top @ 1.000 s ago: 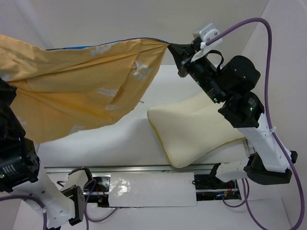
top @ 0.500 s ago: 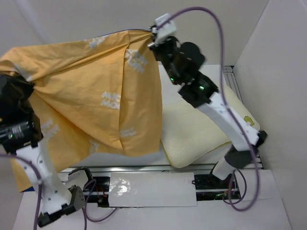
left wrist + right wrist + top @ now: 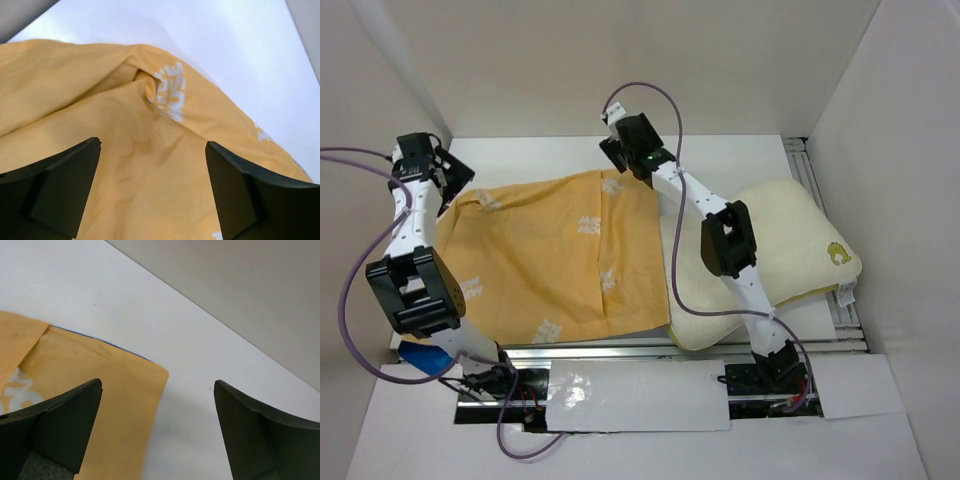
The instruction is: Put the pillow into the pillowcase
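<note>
Both grippers have just let go. A second ago each was clamped on a far corner of the pillowcase, holding it stretched in the air; now it lies flat on the counter, orange lettered face up, left of centre. Left gripper is wide open with nothing held, hovering over the rumpled far-left corner. Right gripper is wide open too and empty, just above the far-right corner; neither pinches the cloth. A blue patch shows near-left by the left arm, probably the pillowcase's other face. The pillow sits on the right of the counter, uncovered, its left edge just beside or touching the pillowcase's right edge; can't tell if they overlap. The right arm crosses over it. For the task: the spreading step looks done, insertion hasn't begun, and the pillow is fully outside. Can't tell which edge is the opening. The next move is likely finding and lifting that mouth toward the pillow. Risk: flat layers are hard to separate.
</note>
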`<state>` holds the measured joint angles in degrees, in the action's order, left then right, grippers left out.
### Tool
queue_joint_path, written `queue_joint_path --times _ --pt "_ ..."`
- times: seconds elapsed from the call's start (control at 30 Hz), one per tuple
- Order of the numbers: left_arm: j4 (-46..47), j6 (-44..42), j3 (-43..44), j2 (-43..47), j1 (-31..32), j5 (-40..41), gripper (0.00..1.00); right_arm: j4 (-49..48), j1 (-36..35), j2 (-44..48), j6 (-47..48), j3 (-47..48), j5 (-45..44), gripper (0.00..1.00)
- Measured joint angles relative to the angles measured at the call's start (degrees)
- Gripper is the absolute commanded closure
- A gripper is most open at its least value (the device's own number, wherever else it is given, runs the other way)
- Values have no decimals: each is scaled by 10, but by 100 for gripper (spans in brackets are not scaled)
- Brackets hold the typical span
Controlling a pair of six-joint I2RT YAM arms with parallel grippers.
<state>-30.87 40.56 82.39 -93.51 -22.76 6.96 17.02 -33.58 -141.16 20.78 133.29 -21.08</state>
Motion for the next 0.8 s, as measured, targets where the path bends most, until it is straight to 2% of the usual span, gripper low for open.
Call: queue_joint_path --times 0.2,0.33,0.4,0.57,0.67,0.8 --pt "3 -34 61 -11 87 24 0 -2 15 106 -42 -133 0 0" --pt "6 -58 48 9 183 39 1 -4 33 253 -108 -266 36 0" --pt "11 -61 17 31 233 38 4 -1 44 332 -138 -346 44 0" --pt "45 -53 -147 113 360 17 8 19 69 515 -248 -563 58 0" --pt "59 -38 -226 129 405 8 13 56 67 568 -303 -647 71 0" --pt "78 -26 -275 131 460 5 15 97 59 622 -347 -713 82 0"
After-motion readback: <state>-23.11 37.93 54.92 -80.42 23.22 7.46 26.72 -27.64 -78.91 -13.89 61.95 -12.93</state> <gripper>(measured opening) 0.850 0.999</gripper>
